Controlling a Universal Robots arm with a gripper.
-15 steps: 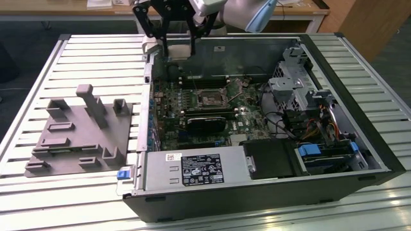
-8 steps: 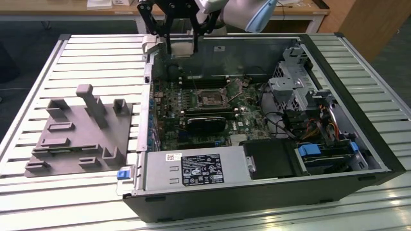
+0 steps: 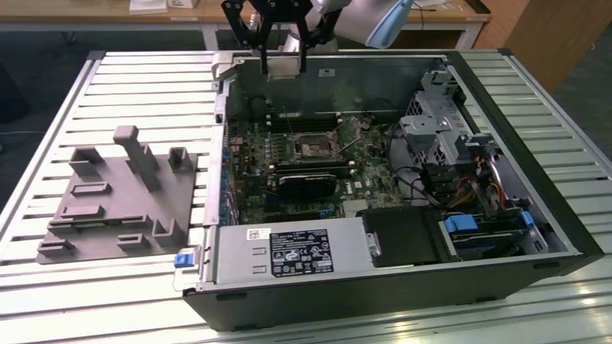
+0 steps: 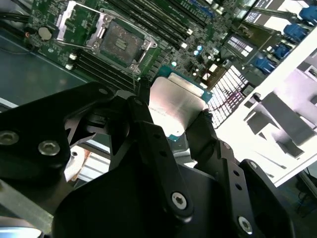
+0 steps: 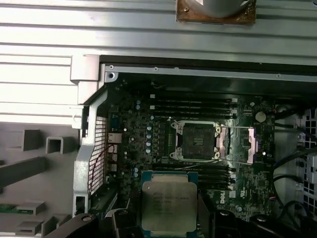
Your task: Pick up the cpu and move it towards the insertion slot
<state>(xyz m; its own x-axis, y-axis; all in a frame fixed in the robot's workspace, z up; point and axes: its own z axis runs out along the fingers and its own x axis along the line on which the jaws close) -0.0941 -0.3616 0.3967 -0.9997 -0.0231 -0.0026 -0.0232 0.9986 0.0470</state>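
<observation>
Exterior view: grey plastic fixture plate (image 3: 115, 208) at left; open black computer case (image 3: 383, 287) at right.
Gripper: black two-finger gripper (image 5: 169, 225) pinches the flat square silvery cpu (image 5: 168, 204) by opposite edges, above the motherboard.
Insertion slot: dark square socket in a silvery bracket (image 5: 196, 141), uncovered, near the cpu but apart.
Handling: judged light, rigid, smooth-topped, fragile underneath; edge grip suits.

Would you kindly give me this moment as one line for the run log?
gripper: shut on cpu | cpu: lifted, above the open computer case | insertion slot: empty, cpu apart from it | grey fixture plate: beside case
</observation>
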